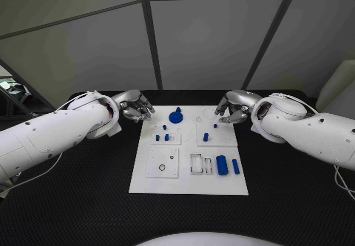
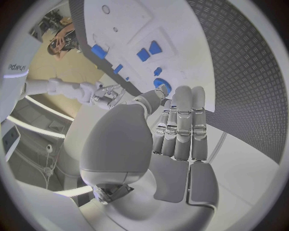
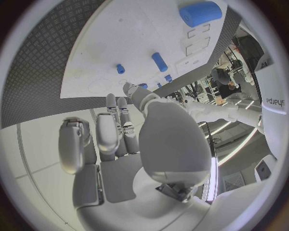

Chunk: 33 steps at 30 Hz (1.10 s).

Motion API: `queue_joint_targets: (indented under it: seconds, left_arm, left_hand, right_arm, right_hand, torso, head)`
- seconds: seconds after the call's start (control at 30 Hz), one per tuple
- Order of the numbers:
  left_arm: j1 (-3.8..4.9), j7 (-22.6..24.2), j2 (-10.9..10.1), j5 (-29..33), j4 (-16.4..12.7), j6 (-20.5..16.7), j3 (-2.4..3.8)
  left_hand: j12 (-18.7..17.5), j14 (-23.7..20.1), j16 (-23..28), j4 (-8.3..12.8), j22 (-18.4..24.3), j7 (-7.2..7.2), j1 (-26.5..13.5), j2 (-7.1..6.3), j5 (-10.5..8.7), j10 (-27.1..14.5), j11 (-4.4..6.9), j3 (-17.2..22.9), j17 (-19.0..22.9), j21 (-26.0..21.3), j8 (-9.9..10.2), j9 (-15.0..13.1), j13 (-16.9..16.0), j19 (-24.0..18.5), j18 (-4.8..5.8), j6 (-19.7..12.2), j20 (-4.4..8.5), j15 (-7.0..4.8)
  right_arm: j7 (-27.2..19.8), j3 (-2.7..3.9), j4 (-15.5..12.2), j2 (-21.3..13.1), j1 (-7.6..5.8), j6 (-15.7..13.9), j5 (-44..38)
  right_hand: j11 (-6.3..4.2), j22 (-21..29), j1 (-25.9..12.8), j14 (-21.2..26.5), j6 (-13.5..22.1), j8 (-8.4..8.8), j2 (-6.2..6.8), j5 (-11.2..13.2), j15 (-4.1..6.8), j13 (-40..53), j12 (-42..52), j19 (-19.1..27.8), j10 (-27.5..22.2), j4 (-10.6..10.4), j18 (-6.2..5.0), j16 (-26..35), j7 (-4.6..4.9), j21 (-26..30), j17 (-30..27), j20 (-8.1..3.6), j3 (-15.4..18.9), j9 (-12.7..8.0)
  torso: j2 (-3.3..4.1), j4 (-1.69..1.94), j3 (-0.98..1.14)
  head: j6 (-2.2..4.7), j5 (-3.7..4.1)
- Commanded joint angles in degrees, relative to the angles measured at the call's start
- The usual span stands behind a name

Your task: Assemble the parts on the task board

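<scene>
The white task board [image 1: 222, 184] lies in the middle of the black table. A blue gear-like part [image 1: 176, 117] sits near its far edge, several small blue pegs [image 1: 167, 137] stand in its middle, and a thick blue cylinder [image 1: 222, 165] lies beside a thinner one [image 1: 235, 166] at the near right. My left hand [image 1: 133, 107] hovers off the board's far left corner, fingers apart and holding nothing [image 2: 180, 125]. At the far right corner my right hand [image 1: 233, 107] is just as empty [image 3: 120, 130]. The thick cylinder [image 3: 200, 13] lies nearer me than the hands, and the gear [image 2: 161, 84] lies between them.
Recessed slots [image 1: 197, 163] and a square plate with holes [image 1: 162, 163] mark the board's near half. Black table surface [image 1: 81, 205] surrounds the board on all sides. Grey wall panels stand behind the table.
</scene>
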<state>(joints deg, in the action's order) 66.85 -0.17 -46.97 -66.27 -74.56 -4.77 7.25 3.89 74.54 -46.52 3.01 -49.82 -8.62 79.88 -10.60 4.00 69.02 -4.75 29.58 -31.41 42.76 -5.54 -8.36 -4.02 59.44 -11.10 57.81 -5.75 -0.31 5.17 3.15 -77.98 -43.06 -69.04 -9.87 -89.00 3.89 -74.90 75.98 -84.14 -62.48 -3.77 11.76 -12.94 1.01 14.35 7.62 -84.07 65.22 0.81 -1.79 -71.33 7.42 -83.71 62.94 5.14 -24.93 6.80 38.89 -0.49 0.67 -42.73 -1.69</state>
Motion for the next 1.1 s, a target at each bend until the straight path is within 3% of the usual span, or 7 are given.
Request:
queue_joint_targets:
  seconds: [0.03,0.2,0.37,0.8,1.1]
  left_arm:
    - [0.06,8.3,-1.2,21.7,-1.9,-4.7,0.09]
    - [-0.03,13.5,-2.8,37.4,-4.6,-7.0,-0.03]
    - [-0.35,15.3,-3.7,44.1,-5.9,-7.6,-0.12]
    - [-0.76,16.5,-4.2,48.1,-6.9,-8.2,-0.17]
    - [-0.79,16.5,-4.2,48.6,-6.9,-8.0,-0.17]
  left_hand:
    - [0.4,0.5,1.6,0.0,0.3,-0.10,0.4,0.37,0.73,0.3,-0.19,0.3,1.2,-0.5,-0.2,0.0,-0.1,-0.4,0.60,0.9,-0.07,0.01]
    - [0.7,0.7,4.0,0.3,0.7,-0.18,0.1,0.88,0.88,1.1,-0.10,0.2,2.8,-1.3,-0.4,0.0,-0.2,-0.7,0.59,1.9,0.00,-0.01]
    - [0.7,0.5,5.5,0.4,1.0,-0.32,-0.1,1.12,0.78,1.2,-0.14,0.0,3.7,-2.0,-0.3,0.0,-0.3,-1.0,0.61,2.2,-0.05,0.10]
    - [1.0,0.4,6.9,0.7,1.4,-0.40,-0.3,1.23,0.71,1.8,-0.12,-0.4,4.6,-2.7,-0.3,0.0,-0.5,-1.4,0.63,2.6,-0.13,0.16]
    - [1.1,0.4,7.2,0.7,1.5,-0.36,-0.3,1.26,0.70,2.0,-0.08,-0.6,4.7,-2.9,-0.3,0.0,-0.6,-1.4,0.62,2.7,-0.13,0.15]
  right_arm:
    - [2.3,-0.06,0.1,0.3,0.27,1.1,-7.2]
    - [3.0,-0.26,0.5,1.0,0.87,2.0,-8.1]
    - [3.0,-0.40,0.9,1.7,1.26,2.2,-8.3]
    - [2.5,-0.49,1.7,3.3,2.34,3.6,-8.4]
    - [2.9,-0.49,2.3,3.8,2.79,4.8,-8.4]
  right_hand:
    - [0.44,-7.1,-0.2,-0.8,0.0,0.13,0.48,0.3,-0.53,-0.6,-0.7,-1.4,-0.2,0.5,-0.32,-0.2,0.31,0.0,-0.1,0.45,0.0,-0.1]
    - [0.64,-6.8,-0.3,-0.7,0.3,0.15,0.52,0.3,-0.71,-1.5,-1.5,-1.3,-0.3,0.9,-0.40,0.0,0.49,0.3,-0.4,0.62,-0.1,-0.2]
    - [0.73,-6.6,-0.3,-0.6,0.4,0.15,0.47,0.3,-0.78,-1.8,-1.8,-1.1,-0.4,1.1,-0.47,0.1,0.57,0.5,-0.6,0.70,-0.1,-0.3]
    - [0.53,-7.2,-0.3,-0.8,-0.7,-0.15,-1.16,-0.2,-0.65,-3.5,-2.7,-1.5,1.1,1.8,-0.32,-0.5,0.26,0.0,0.1,0.72,-1.4,-0.2]
    - [-0.28,-8.3,0.2,-1.0,-3.0,-0.72,-3.20,-0.5,0.03,-4.5,-2.7,-2.1,4.1,2.9,-0.05,-1.2,-0.45,-0.9,0.7,0.15,-2.7,0.2]
  torso:
    - [0.12,0.04,-0.05]
    - [0.13,0.07,-0.04]
    - [0.18,-0.02,-0.04]
    - [0.14,-0.07,-0.04]
    - [0.09,-0.03,-0.01]
  head:
    - [0.15,0.56]
    - [0.15,0.82]
    - [0.13,0.87]
    - [-0.13,0.81]
    - [-0.40,0.75]
